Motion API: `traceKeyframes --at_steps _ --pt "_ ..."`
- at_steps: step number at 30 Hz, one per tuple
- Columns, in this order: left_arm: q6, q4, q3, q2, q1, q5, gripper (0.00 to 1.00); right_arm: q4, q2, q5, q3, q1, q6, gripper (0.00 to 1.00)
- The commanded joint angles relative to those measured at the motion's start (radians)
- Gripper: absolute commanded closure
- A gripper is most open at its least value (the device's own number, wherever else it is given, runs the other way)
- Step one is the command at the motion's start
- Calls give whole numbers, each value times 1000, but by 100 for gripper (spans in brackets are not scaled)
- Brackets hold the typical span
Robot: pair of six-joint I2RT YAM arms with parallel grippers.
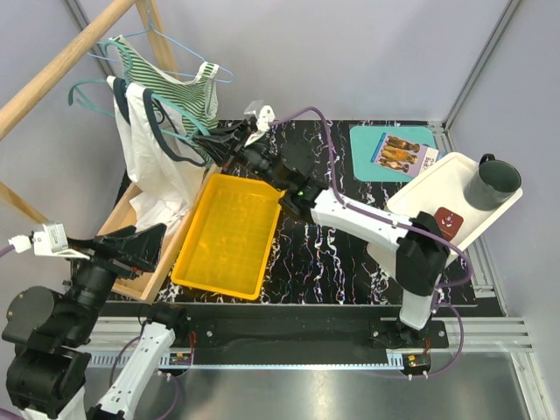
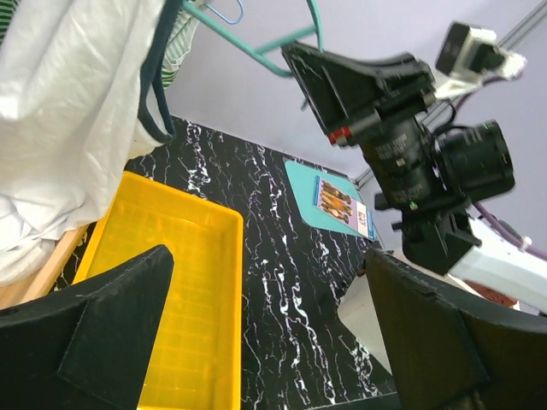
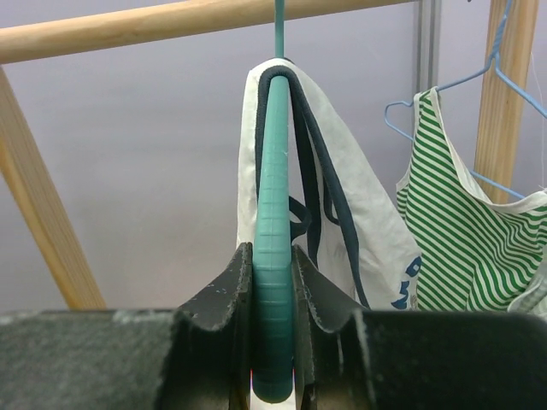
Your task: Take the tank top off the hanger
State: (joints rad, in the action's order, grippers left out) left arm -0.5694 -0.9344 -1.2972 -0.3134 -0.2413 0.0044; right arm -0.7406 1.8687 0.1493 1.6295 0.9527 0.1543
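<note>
A white tank top (image 1: pixel 153 171) with navy trim hangs on a teal hanger (image 1: pixel 191 121) from the wooden rail (image 1: pixel 61 66) at the back left. My right gripper (image 1: pixel 214 144) is shut on the hanger's near arm. In the right wrist view the jaws (image 3: pixel 273 342) clamp the teal hanger (image 3: pixel 273 213), with the tank top (image 3: pixel 363 231) draped behind it. My left gripper (image 1: pixel 140 249) is open and empty, raised at the front left. In its own view (image 2: pixel 273 329) it faces the tank top (image 2: pixel 68 111) and the held hanger (image 2: pixel 256 47).
A green-striped tank top (image 1: pixel 175 83) hangs on a light blue hanger beside the white one. A yellow bin (image 1: pixel 227 236) and a wooden crate (image 1: pixel 122 214) lie under the rail. A white tray (image 1: pixel 437 188) with a dark cup (image 1: pixel 492 182) and a teal mat (image 1: pixel 394 150) sit at right.
</note>
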Motion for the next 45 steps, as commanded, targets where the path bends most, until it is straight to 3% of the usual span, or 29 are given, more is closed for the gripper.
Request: traceKeyframes --at_steps 1,9,14,26,34,39,45 --pt "22 49 -120 -121 -4 28 1 -155 -170 24 -81 0 14 100" --pt "29 57 -439 -332 -4 57 4 -19 -414 99 -299 0 114 100" --pt "-62 83 -521 -415 -4 170 6 55 -557 144 -379 -2 137 100" --pt "-316 394 -312 -377 -4 247 11 33 -646 216 -525 0 114 100" --pt "-268 396 -258 -369 -4 54 23 1 -658 239 -591 0 116 100" --pt "-236 365 -240 -395 -4 -49 26 -23 -660 268 -612 0 111 100" --pt "-205 368 -241 -438 -4 -89 29 -23 -649 317 -622 0 93 100"
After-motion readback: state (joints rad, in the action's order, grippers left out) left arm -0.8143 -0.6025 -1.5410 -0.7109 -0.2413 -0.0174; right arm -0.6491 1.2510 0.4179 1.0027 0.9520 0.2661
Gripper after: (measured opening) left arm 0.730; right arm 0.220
